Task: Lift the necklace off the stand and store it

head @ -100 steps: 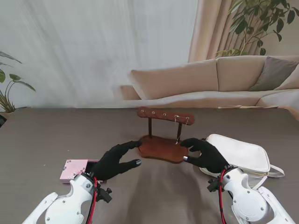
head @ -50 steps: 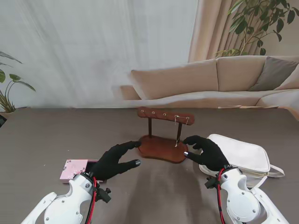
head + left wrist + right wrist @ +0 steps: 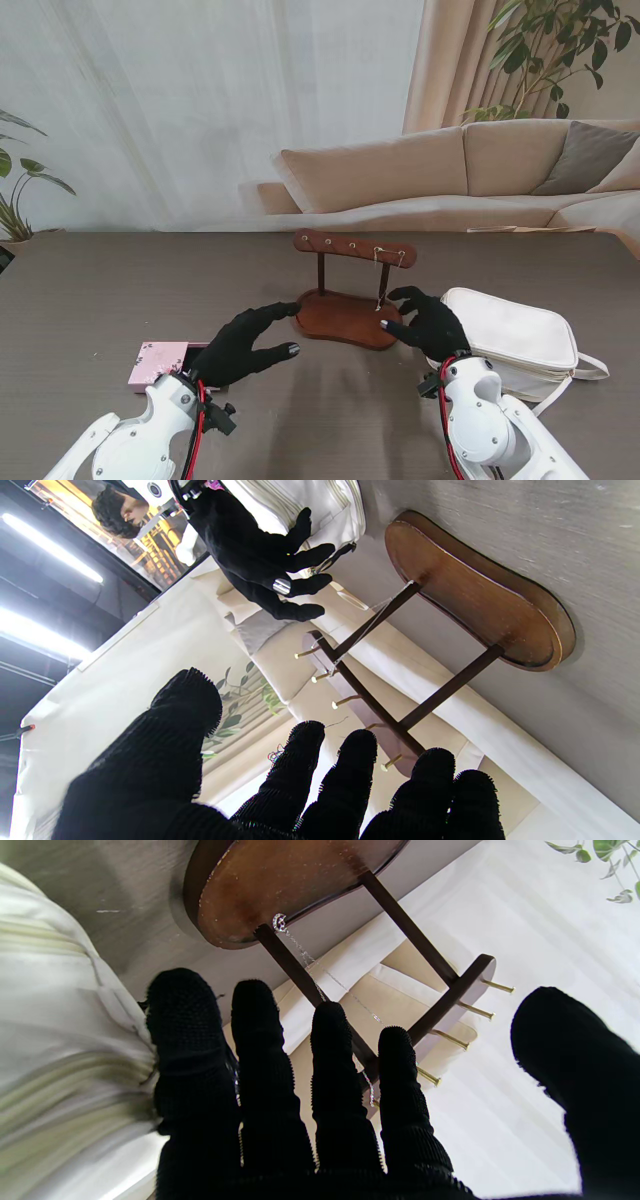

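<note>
Hanging from a gold peg on the brown stand (image 3: 348, 300) is the thin silver necklace (image 3: 381, 280). It drops down along the stand's right post, and its little shiny charm (image 3: 279, 921) sits right at the stand's flat wooden base. The necklace is not off the stand yet.

The stand sits in the middle of the dark table (image 3: 90, 300). It has two posts and a top bar with a row of small gold pegs (image 3: 345, 701).

The right hand (image 3: 425, 320) is at about 4 o'clock from the stand, just beside its right end. It wears a black glove. Its fingers (image 3: 330, 1060) are spread apart and point at the post and the chain. The thumb is held wide to one side. It holds nothing. I cannot tell if a fingertip touches the chain.

The left hand (image 3: 245, 345) is at about 8 o'clock from the stand, near the base's left end. It is in a black glove too. Its fingers (image 3: 345, 775) are apart and a bit curled, and it holds nothing.

A white bag (image 3: 515, 340) lies at about 3 o'clock from the stand, just behind the right hand. A small pink box (image 3: 157, 362) lies at about 8 o'clock from the stand, partly hidden by the left arm.
</note>
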